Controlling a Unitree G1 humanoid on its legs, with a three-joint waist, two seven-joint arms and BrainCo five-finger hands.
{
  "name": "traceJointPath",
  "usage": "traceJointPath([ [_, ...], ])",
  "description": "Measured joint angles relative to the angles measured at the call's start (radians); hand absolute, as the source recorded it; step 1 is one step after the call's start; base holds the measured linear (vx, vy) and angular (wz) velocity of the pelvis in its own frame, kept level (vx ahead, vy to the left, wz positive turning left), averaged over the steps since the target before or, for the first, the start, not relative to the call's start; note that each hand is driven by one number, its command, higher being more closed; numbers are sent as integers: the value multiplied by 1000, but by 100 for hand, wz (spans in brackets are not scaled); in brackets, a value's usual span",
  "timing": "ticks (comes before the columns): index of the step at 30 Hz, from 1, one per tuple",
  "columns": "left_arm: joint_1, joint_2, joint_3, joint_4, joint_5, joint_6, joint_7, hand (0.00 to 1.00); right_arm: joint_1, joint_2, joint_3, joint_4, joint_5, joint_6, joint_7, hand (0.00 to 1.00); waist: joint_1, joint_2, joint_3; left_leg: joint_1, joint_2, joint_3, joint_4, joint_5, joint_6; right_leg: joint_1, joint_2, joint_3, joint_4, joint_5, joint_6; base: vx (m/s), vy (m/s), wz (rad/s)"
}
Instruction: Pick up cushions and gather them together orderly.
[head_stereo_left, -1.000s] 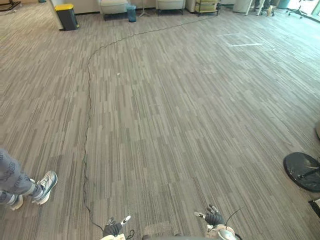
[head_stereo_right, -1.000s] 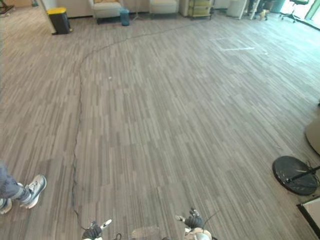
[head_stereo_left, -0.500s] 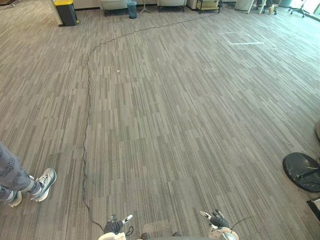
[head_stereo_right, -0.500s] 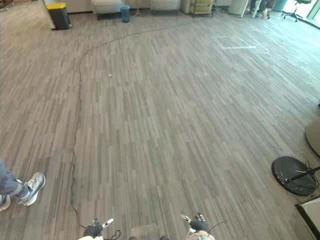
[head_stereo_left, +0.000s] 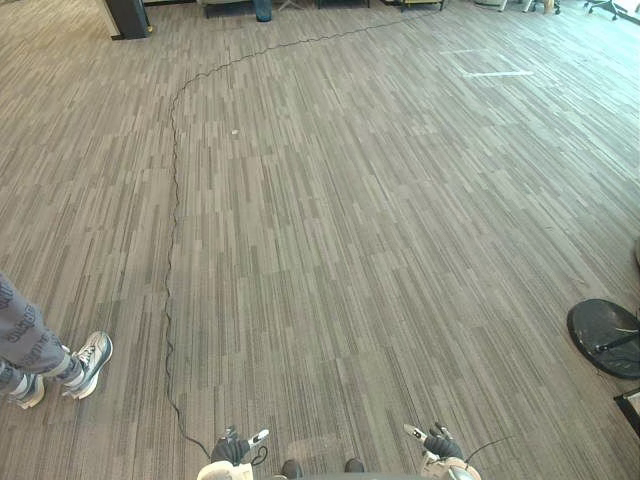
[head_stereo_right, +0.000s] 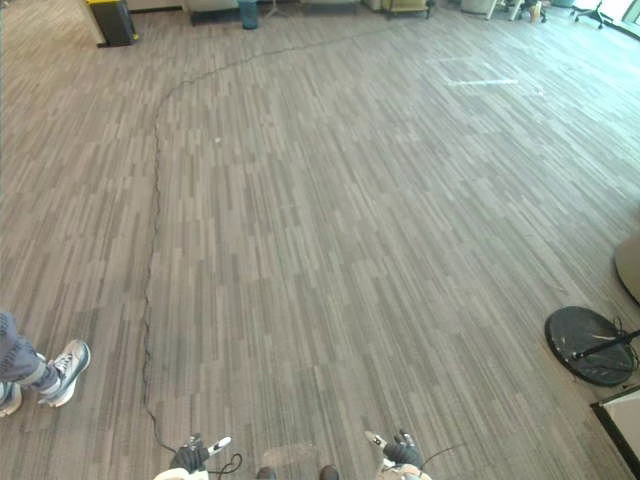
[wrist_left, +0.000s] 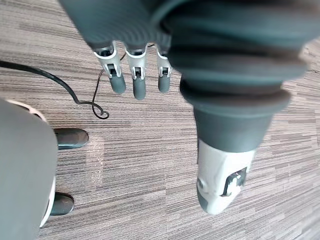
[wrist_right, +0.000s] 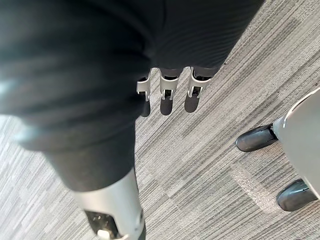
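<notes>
Left hand (wrist_left: 138, 80) and right hand (wrist_right: 167, 97) hang above the grey carpet (head_stereo_left: 350, 250) (fingers straight, loosely extended).

The head camera has tipped down, cropping the far bin (head_stereo_left: 128, 17).

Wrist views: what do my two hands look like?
They match. The left hand has silver fingers with dark rounded tips, coming out of a dark ribbed cover over the hand's back and wrist; its thumb is pale silver. The right hand shows the same silver, dark-tipped fingers, dark ribbed cover and silver thumb.
</notes>
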Motion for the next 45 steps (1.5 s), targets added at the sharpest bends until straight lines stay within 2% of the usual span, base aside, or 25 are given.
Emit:
traceJointPath([
  [3,-8,1,6,-7,-1,0,1,0,-6,0,1,-12,1,-1,0,0,1,-2,26,-35,11,5,67,-32,3,-17,-1,1,26,-4,-1,-24,-19,1],
  [4,-12,-4,43,-44,-2,0,1,0,-8,4,1,-27,2,-1,0,0,5,-5,62,-112,35,13,258,-114,-2,-23,-6,-3,66,-30,-10,-45,-52,6],
  [6,-14,-13,72,-69,-2,2,1,0,3,3,2,-48,5,0,-2,0,5,2,80,-193,68,20,456,-170,-8,-33,-5,-23,117,-87,-14,-105,-56,28],
  [7,-14,-21,96,-101,-4,2,1,0,23,3,18,-61,15,-1,-5,0,5,-1,96,-296,114,36,706,-184,2,-31,-6,-46,176,-132,-24,-110,-13,42],
  [9,-1,-31,116,-142,-9,0,2,0,37,-4,39,-63,31,0,-11,0,13,4,95,-382,184,74,873,-209,27,-25,-8,-53,227,-174,-40,50,63,27],
  [13,1,-36,115,-157,-32,-1,5,0,32,-1,45,-99,33,0,-14,0,17,0,89,-446,217,146,676,-195,24,-9,-78,-43,228,-205,4,243,164,-1],
  [17,-5,-43,110,-158,-35,-1,9,0,23,0,49,-97,32,1,-29,0,43,-2,71,-483,178,148,466,-4,9,26,-157,-20,184,-255,70,453,357,-12],
  [18,-8,-31,110,-158,-35,-1,11,0,32,18,54,-94,30,3,-28,0,51,-30,49,-486,153,175,501,-71,31,30,-190,-7,204,-256,34,442,264,-26],
  [19,-8,-29,110,-158,-34,-1,12,0,30,31,54,-98,29,3,-27,0,53,-38,44,-486,148,183,526,-105,37,15,-203,3,241,-241,37,587,319,-21],
  [22,-18,-2,72,-136,-31,5,20,0,28,57,57,-101,28,1,-18,0,54,-61,36,-389,123,216,557,-188,73,-84,-261,30,591,-171,127,597,326,-13],
  [23,-23,5,39,-126,-30,15,21,0,28,57,57,-107,28,0,-9,0,50,-61,37,-307,115,224,531,-212,79,-156,-268,42,822,-113,166,511,215,-15],
  [25,-31,2,18,-122,-30,18,21,0,28,60,58,-133,28,0,-6,0,50,-48,49,-182,111,235,476,-225,80,-231,-268,7,1046,-105,153,516,137,-31],
  [27,-39,-17,12,-119,-31,18,21,0,26,61,58,-148,27,-1,-4,0,47,-39,53,-26,107,251,373,-238,61,-320,-252,-63,1154,-145,92,488,69,-44],
  [29,-59,-30,2,-114,-31,18,19,0,20,63,57,-172,11,-1,-1,0,36,-39,55,51,105,259,311,-258,27,-420,-231,-122,1100,-190,68,384,14,-18],
  [31,-91,-57,2,-82,-30,19,18,0,6,49,55,-173,-7,-4,1,0,2,-34,60,108,111,253,278,-258,27,-486,-197,-193,835,-200,39,502,-78,26],
  [32,-97,-65,3,-78,-30,20,18,0,5,44,54,-176,-7,-6,1,0,-2,-29,64,125,115,249,267,-259,27,-496,-186,-195,769,-187,31,588,-149,48],
  [34,-98,-87,5,-79,-27,18,16,0,2,27,52,-172,-7,-9,1,0,-7,-18,72,185,117,215,207,-264,18,-506,-152,-149,473,-57,45,458,-155,64],
  [35,-91,-87,10,-76,-22,18,12,0,11,29,51,-165,-7,-9,1,0,-10,-22,73,217,103,188,188,-271,5,-505,-158,-125,447,16,36,560,-213,50],
  [36,-91,-121,43,-56,-19,20,4,0,-1,-4,48,-151,-11,-5,2,0,-5,8,76,267,139,154,187,-264,-17,-510,-142,-123,553,3,-17,564,-218,25],
  [37,-85,-120,44,-49,-17,20,4,0,-1,-9,48,-147,-11,-4,2,0,-4,20,71,263,155,144,206,-252,-38,-512,-140,-133,575,-25,-27,600,-278,11],
  [39,-80,-122,57,-42,-7,20,1,0,-4,-26,41,-146,-10,-7,3,0,-8,63,69,170,237,62,456,-188,-80,-473,-110,-168,620,-129,-53,652,-374,22],
  [41,-82,-121,85,-50,-3,21,-2,0,-4,-27,44,-140,-9,-4,3,0,-6,69,72,26,300,-41,794,-36,-95,-387,-76,-179,583,-170,-67,666,-323,0],
  [42,-75,-116,109,-86,-3,18,-3,0,-2,-15,71,-134,-8,0,2,0,5,59,90,-102,345,-35,1100,-77,-99,-220,-34,-168,496,-195,-87,712,-213,-27],
  [43,-75,-115,111,-103,-3,17,-2,0,0,3,91,-134,-6,-1,2,0,9,32,95,-174,343,5,1136,-123,-80,-135,-32,-158,432,-201,-87,701,-182,-30],
  [45,-76,-116,102,-132,-3,14,-3,0,-1,20,117,-134,-1,0,2,0,14,20,94,-291,339,76,1092,-168,-49,-46,-32,-143,345,-202,-81,456,-54,-23],
])
